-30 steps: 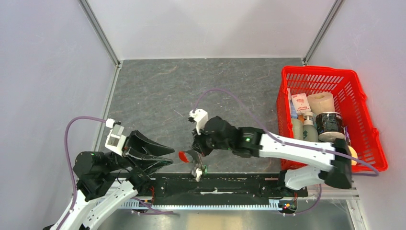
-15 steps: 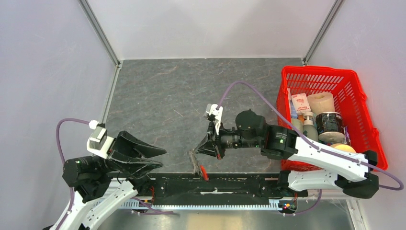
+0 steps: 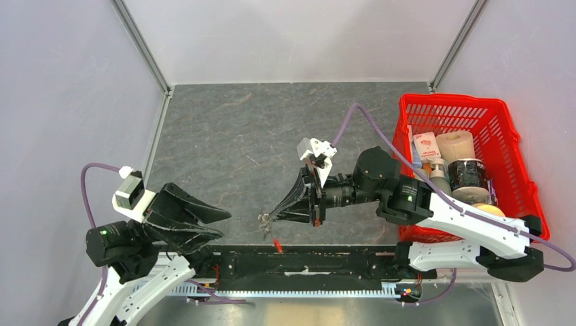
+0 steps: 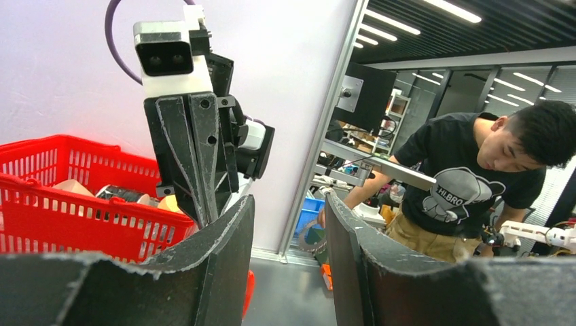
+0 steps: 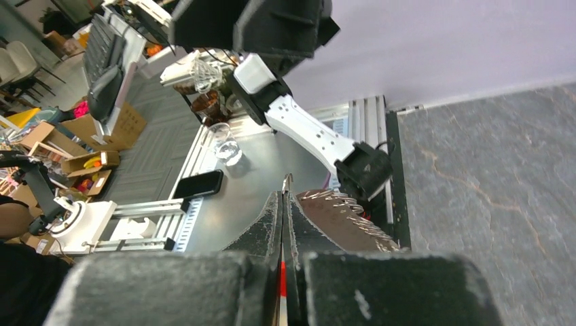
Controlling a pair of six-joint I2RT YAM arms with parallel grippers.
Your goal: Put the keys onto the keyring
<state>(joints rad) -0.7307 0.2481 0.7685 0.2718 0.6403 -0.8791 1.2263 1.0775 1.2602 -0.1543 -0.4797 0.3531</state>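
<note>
Right gripper [image 3: 269, 219] swings round to point left, pinched shut on the keyring [image 3: 263, 220], and the red fob [image 3: 275, 243] now dangles higher over the worktop's [image 3: 224, 136] near edge. Left gripper [image 3: 225, 223] pulls back, jaws apart, empty. No loose key in sight, so threading looks some way off.
</note>
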